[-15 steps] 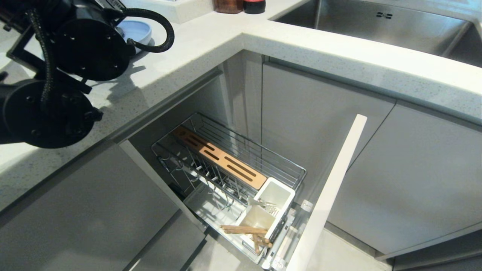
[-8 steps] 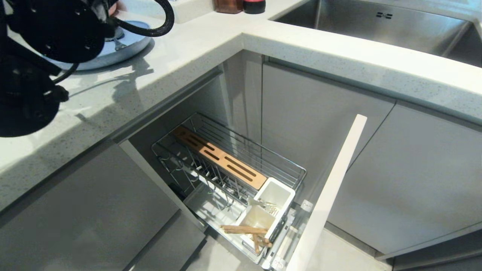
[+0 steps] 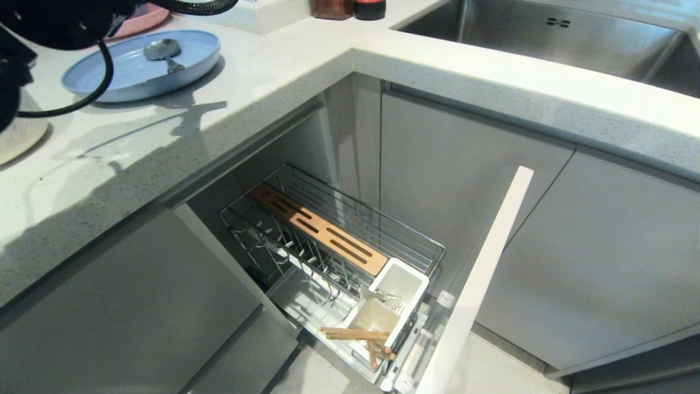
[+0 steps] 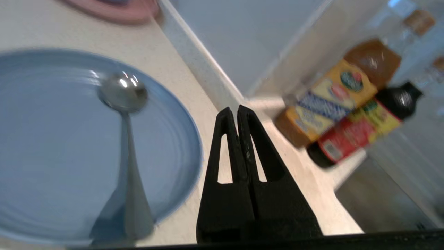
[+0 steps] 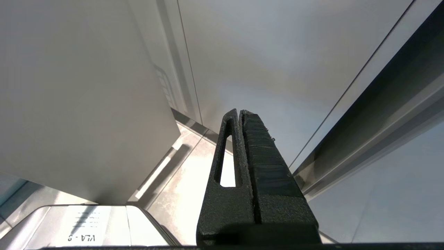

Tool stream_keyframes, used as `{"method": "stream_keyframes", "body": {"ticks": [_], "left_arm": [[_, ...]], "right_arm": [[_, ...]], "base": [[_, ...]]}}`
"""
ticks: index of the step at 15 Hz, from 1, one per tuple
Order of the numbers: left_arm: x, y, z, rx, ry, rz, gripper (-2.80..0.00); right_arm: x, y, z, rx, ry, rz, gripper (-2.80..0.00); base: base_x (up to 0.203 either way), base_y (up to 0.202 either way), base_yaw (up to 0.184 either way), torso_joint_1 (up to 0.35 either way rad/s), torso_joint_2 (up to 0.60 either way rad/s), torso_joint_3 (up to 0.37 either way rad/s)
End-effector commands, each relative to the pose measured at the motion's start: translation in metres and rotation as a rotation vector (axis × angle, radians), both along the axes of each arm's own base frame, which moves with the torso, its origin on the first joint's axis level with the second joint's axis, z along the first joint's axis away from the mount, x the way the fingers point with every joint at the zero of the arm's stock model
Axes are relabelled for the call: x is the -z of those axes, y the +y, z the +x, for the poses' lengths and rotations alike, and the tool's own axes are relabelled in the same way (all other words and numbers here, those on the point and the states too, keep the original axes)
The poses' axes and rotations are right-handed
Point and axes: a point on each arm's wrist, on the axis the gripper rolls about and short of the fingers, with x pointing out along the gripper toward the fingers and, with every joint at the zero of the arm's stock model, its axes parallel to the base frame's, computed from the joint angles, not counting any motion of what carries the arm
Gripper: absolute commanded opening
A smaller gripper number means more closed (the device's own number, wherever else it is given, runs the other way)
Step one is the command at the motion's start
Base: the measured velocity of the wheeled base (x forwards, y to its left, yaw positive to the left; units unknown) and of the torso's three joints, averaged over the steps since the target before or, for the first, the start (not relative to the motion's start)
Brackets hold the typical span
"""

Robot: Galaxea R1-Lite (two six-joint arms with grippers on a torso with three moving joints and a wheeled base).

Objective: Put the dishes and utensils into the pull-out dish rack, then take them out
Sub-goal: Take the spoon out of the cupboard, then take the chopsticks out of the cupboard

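The light-blue plate (image 3: 117, 74) (image 4: 62, 166) lies on the counter at the back left with a metal spoon (image 3: 161, 50) (image 4: 126, 146) on it. My left gripper (image 4: 237, 110) hangs shut and empty above the counter, just beside the plate's rim. An off-white bowl (image 3: 19, 139) shows at the left edge. The pull-out dish rack (image 3: 415, 241) stands open below. Chopsticks (image 3: 355, 334) lie across its near white cup (image 3: 374, 317), and cutlery with a fork (image 3: 391, 300) sits between the cups. My right gripper (image 5: 239, 113) is shut, parked low by the cabinet fronts.
A pink plate (image 3: 143, 19) (image 4: 114, 8) lies behind the blue one. Sauce bottles (image 3: 350, 8) (image 4: 329, 100) stand at the counter's back corner, and the steel sink (image 3: 547, 33) is to the right. The rack's pale front panel (image 3: 476, 284) juts out. My left arm (image 3: 49, 22) fills the top left.
My left arm has drawn back toward the upper left, uncovering the blue plate with the spoon lying on it. The rack and its contents have not moved.
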Motion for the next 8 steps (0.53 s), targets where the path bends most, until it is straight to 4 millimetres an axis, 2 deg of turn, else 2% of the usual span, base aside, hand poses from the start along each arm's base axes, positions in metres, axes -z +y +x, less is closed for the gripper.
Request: {"method": "stream_keyframes", "body": {"ticks": [1, 4, 8], "left_arm": [[0.006, -0.005, 0.0, 0.057, 0.099, 0.02, -2.8], [0.014, -0.008, -0.008, 0.269, 0.287, 0.033, -2.8], [0.022, -0.022, -0.035, 0.74, 0.532, 0.054, -2.8]], "right_arm": [[0.0, 0.0, 0.0, 0.0, 0.002, 0.0, -2.8], [0.0, 0.0, 0.0, 0.0, 0.002, 0.0, -2.8], [0.0, 0.0, 0.0, 0.0, 0.002, 0.0, -2.8]], "base": [[0.0, 0.0, 0.0, 0.0, 0.0, 0.0], [0.0, 0.0, 0.0, 0.0, 0.0, 0.0], [0.0, 0.0, 0.0, 0.0, 0.0, 0.0]]}}
